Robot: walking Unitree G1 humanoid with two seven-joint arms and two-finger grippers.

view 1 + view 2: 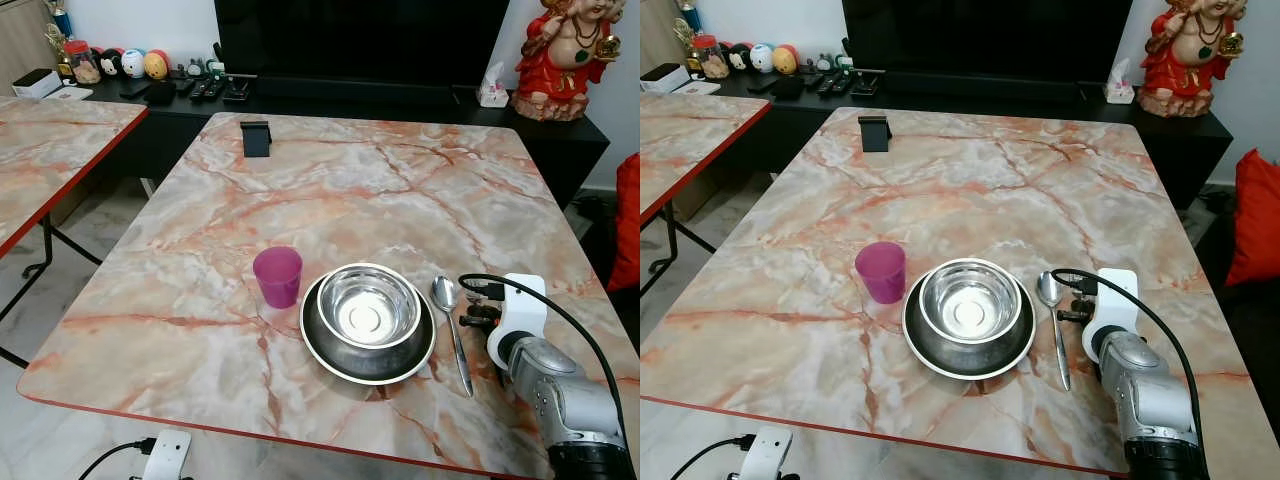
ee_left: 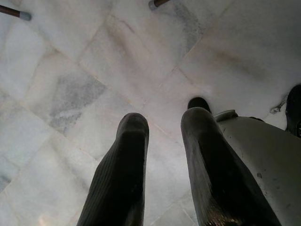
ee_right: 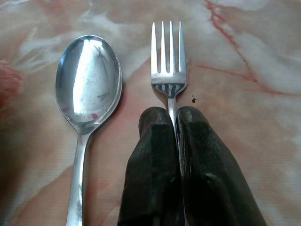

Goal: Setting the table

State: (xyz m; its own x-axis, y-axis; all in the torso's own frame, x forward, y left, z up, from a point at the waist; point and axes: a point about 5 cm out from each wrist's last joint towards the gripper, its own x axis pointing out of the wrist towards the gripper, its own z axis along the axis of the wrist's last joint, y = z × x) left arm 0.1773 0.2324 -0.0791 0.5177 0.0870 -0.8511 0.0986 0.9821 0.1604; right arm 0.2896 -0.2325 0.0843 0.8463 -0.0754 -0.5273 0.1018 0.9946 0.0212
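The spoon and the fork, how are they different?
The spoon has a round smooth bowl; the fork has four thin prongs. The spoon lies free on the table; the fork is pinched in the right gripper, its jaws shut on the neck. Both are shiny metal, side by side, pointing the same way.

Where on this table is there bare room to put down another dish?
Bare marble runs from the pink cup back to the black stand, and left of the cup. Crowded: bowl in plate, spoon, then the right gripper holding the fork.
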